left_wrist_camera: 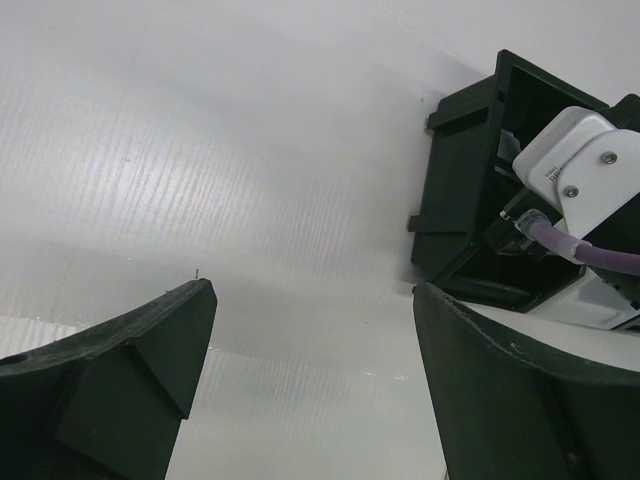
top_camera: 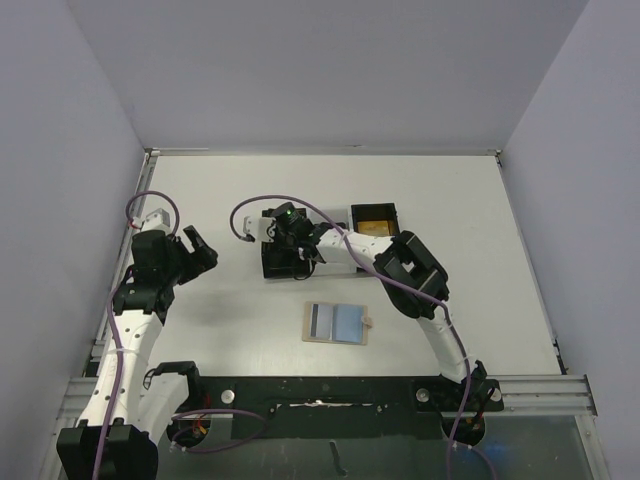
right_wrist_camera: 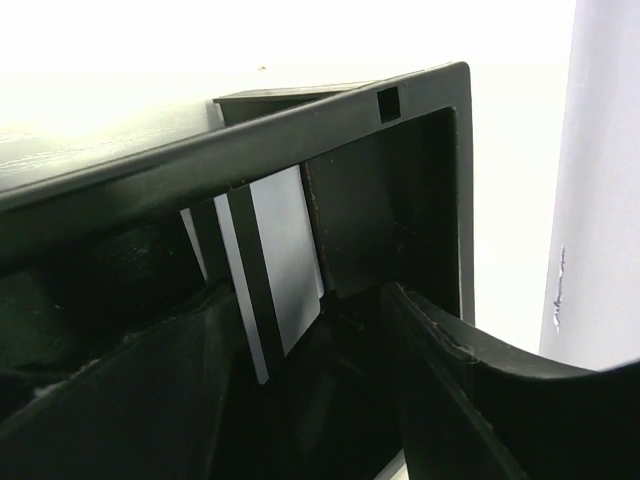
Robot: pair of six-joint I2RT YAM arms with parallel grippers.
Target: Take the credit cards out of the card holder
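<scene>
**Right pincer spread inside the tray, card holder lying open on the table**

Your right pincer [right_wrist_camera: 310, 300] sits down inside a compartment of the black tray [right_wrist_camera: 330, 110]. Its fingers stand apart and nothing is pinched between them. Just beyond them a pale grey card [right_wrist_camera: 285, 250] with a dark stripe along one side stands upright against the compartment wall. Its lower end shows in the gap between the fingers, but you cannot tell whether either finger touches it. From above, this arm reaches across to the tray's left end. The compartment at the right end holds something tan-yellow, too small to make out.

Your left pincer [left_wrist_camera: 312, 295] is spread wide and holds nothing. It hangs over bare table [top_camera: 450, 200] to the left of the tray. Its wrist view catches the tray's outer wall at the upper right, along with the other arm's white wrist and a purple cable [left_wrist_camera: 585, 250].

The card holder [top_camera: 337, 323] lies flat and opened on the table, nearer the arm bases than the tray is, and between the two arms. It is well apart from both pincers. Two blue-grey panels face up inside a tan border, with a dark stripe down the left panel and a small tab at the right edge.
</scene>
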